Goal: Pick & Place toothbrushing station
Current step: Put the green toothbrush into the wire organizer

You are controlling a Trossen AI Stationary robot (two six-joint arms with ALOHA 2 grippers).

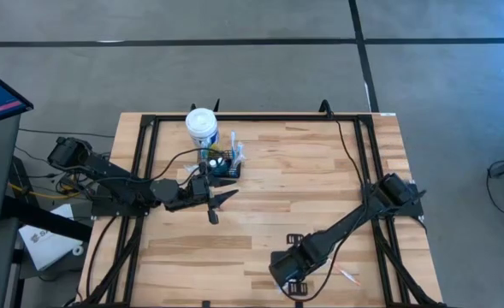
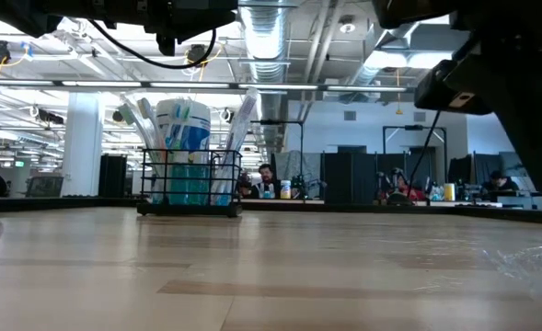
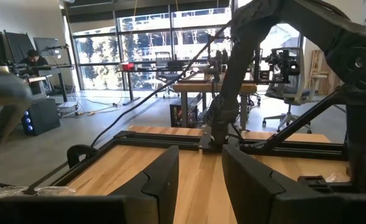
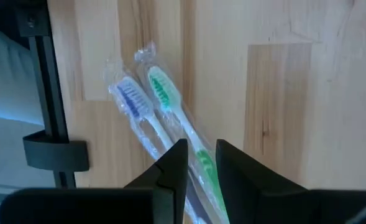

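Grey floor surrounds one butcher-block table (image 1: 260, 184) in the high view, framed by black rails. I count two arms. My left gripper (image 1: 220, 202) hovers mid-table, just on the near side of the toothbrushing station (image 1: 224, 164), its fingers spread and holding nothing. One white tub (image 1: 202, 127) with a blue label stands touching or just beside the station, on its far side. My right gripper (image 1: 290, 282) is low at the near edge of the table, well apart from the station; a wrapped item lies just beside it on the wood.

From the low view, one station (image 2: 190, 182) stands on the table towards the left, black wire, with several wrapped toothbrushes (image 2: 243, 118) upright in it and the tub (image 2: 183, 138) behind its bars. An open workshop with desks and seated people lies beyond. Nothing stands between the camera and the station.

From the left wrist view, my two left fingers (image 3: 161, 180) stand apart over bare wood; the other arm and the black frame rise ahead, windows beyond.

From the right wrist view, I count two wrapped toothbrushes, one blue-bristled (image 4: 133, 102) and one green-bristled (image 4: 164, 90), lying side by side and touching on the wood. My right fingers (image 4: 173, 165) stand narrowly apart straddling the green toothbrush's handle; whether they grip it, I cannot tell. One black rail (image 4: 46, 81) runs alongside.
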